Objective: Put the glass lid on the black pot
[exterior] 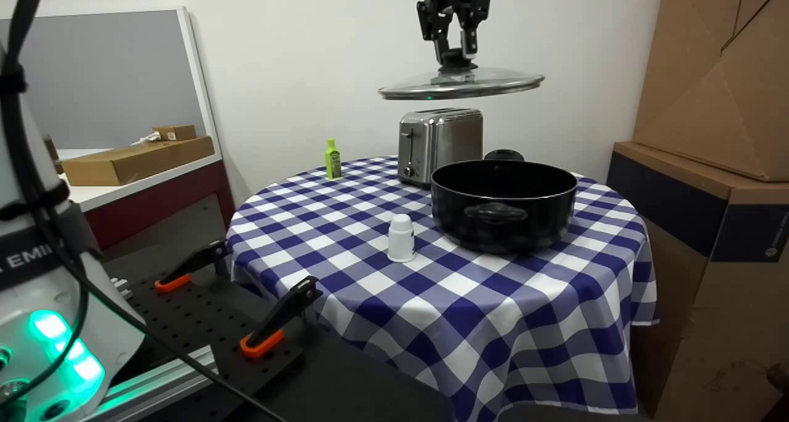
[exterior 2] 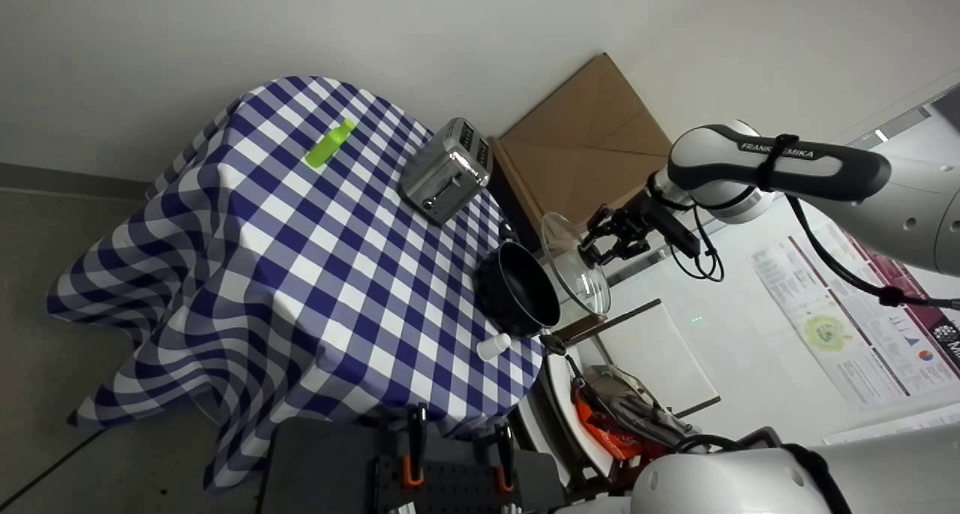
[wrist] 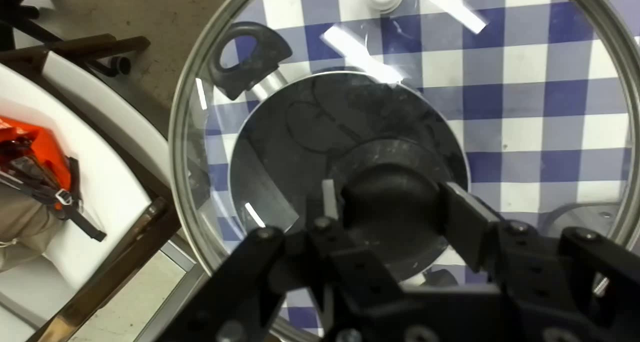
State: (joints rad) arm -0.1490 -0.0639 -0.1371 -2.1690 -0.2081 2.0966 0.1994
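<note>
The glass lid (exterior: 419, 89) is a clear disc with a thin metal rim and a black knob. It hangs in the air, nearly level, well above the table. My gripper (exterior: 455, 52) is shut on the lid's knob from above; it also shows in an exterior view (exterior 2: 594, 245) and in the wrist view (wrist: 395, 202). The black pot (exterior: 505, 225) stands uncovered on the table, below the lid and apart from it. In the wrist view the pot (wrist: 310, 117) shows through the glass, left of the lid's middle, with one handle toward the upper left.
A white shaker (exterior: 401, 240) stands beside the pot. A silver toaster (exterior: 441, 145) stands behind it, and a green bottle (exterior: 333, 160) is farther off on the checkered tablecloth (exterior: 357, 262). Large cardboard boxes (exterior: 715, 237) rise beside the table.
</note>
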